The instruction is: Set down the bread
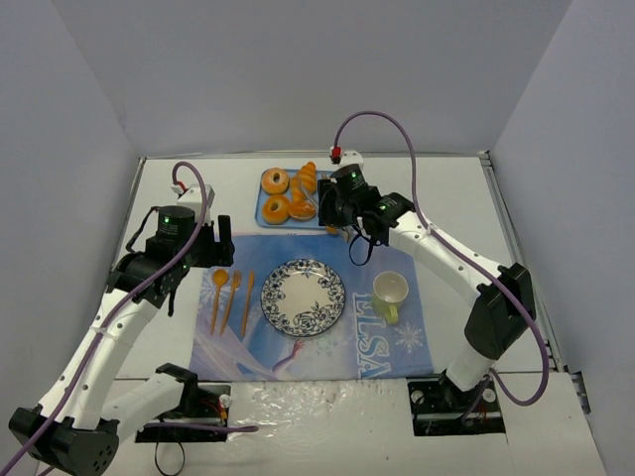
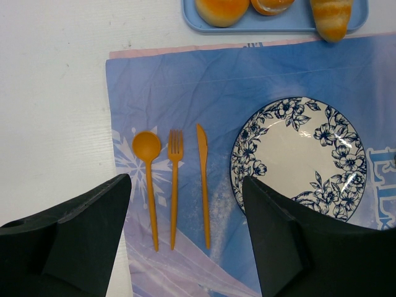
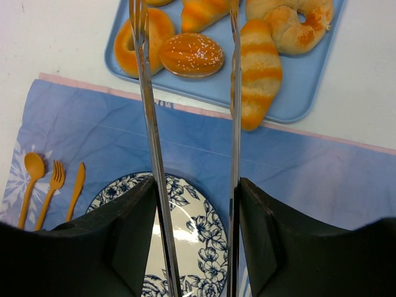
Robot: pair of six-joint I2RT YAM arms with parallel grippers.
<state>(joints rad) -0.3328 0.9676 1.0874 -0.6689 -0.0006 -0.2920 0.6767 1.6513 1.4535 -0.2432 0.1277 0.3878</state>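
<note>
A: Where's the bread?
B: All on the blue tray (image 3: 303, 93), mid-tabletop toward the far edge, just past the far edge of the placemat (image 2: 216, 80). I see a sesame bun (image 3: 192, 54), a striped roll (image 3: 260, 68) and ring doughnuts (image 3: 297, 25). The roll's near end overhangs the tray edge above the mat.
A: Right gripper (image 3: 195, 204)?
B: Clamped on metal tongs (image 3: 151, 124), whose arms are spread. They reach over the tray with the bun between them in the wrist view. The tips run out of frame, so I can't tell if they touch any bread.
A: Left gripper (image 2: 185, 185)?
B: Jaws wide apart, nothing in them. It hangs above the mat's left part, over the spoon (image 2: 147, 148), fork (image 2: 176, 161) and knife (image 2: 202, 173).
A: Plate (image 2: 300, 158)?
B: Centre of the mat, bare. The mug (image 1: 390, 291) is to its right.
</note>
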